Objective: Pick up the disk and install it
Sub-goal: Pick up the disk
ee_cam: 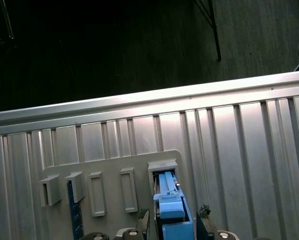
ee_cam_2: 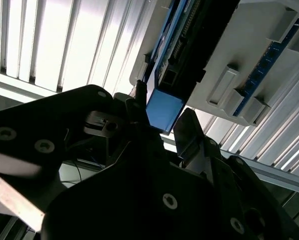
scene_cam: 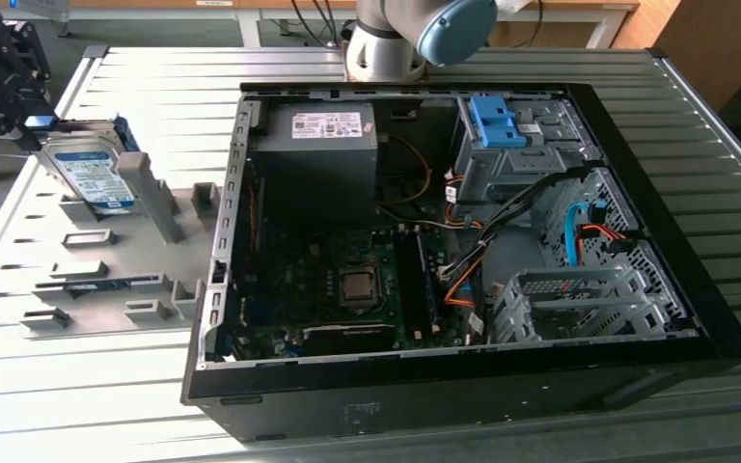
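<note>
The disk [scene_cam: 90, 179], a silver drive with a white-and-blue label in a blue carrier bracket, stands on edge in a slot of the grey holder plate [scene_cam: 88, 280] at the exterior view's left. My black gripper [scene_cam: 39, 123] is at its top end, part open around the blue end of the bracket. In the second wrist view the fingers [ee_cam_2: 189, 131] stand on both sides of the blue bracket tab [ee_cam_2: 164, 110]. In the first wrist view the blue bracket [ee_cam: 172, 210] runs from the holder slot [ee_cam: 162, 167] up between my fingertips [ee_cam: 204, 216].
An open computer case [scene_cam: 679, 289] lies on the ribbed metal table [scene_cam: 165, 68], right of the holder. Inside it are a grey power-supply box [scene_cam: 313, 145], a drive cage with a blue clip [scene_cam: 500, 121], a lower drive cage [scene_cam: 577, 299] and loose cables [scene_cam: 474, 260].
</note>
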Robot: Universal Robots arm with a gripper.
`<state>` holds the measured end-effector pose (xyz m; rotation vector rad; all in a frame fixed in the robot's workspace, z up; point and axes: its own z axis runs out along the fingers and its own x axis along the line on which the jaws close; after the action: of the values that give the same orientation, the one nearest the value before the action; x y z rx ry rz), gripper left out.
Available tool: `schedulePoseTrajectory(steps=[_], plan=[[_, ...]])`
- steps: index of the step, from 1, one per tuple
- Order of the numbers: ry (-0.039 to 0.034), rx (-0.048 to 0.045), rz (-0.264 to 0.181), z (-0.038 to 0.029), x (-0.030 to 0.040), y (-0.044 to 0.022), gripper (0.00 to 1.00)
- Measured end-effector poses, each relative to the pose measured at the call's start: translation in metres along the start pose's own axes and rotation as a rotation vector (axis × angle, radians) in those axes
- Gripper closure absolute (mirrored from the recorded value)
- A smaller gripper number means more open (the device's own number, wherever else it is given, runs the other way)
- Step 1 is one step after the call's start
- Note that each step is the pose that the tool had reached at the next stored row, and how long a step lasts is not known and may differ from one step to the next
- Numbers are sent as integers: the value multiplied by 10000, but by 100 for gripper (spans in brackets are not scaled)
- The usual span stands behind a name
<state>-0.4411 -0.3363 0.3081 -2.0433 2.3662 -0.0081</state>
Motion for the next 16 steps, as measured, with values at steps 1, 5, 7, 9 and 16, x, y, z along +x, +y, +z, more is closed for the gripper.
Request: schedulePoseTrajectory(steps=[1, 5, 7, 9, 16], plan=[[0, 0, 0, 1, 0, 0, 51], [-2, 3, 0, 6, 0, 0, 60], [-2, 3, 0, 8, 0, 1, 60], [-3, 5, 0, 17, 0, 2, 60], [1, 1, 0, 57, 1, 4, 60]])
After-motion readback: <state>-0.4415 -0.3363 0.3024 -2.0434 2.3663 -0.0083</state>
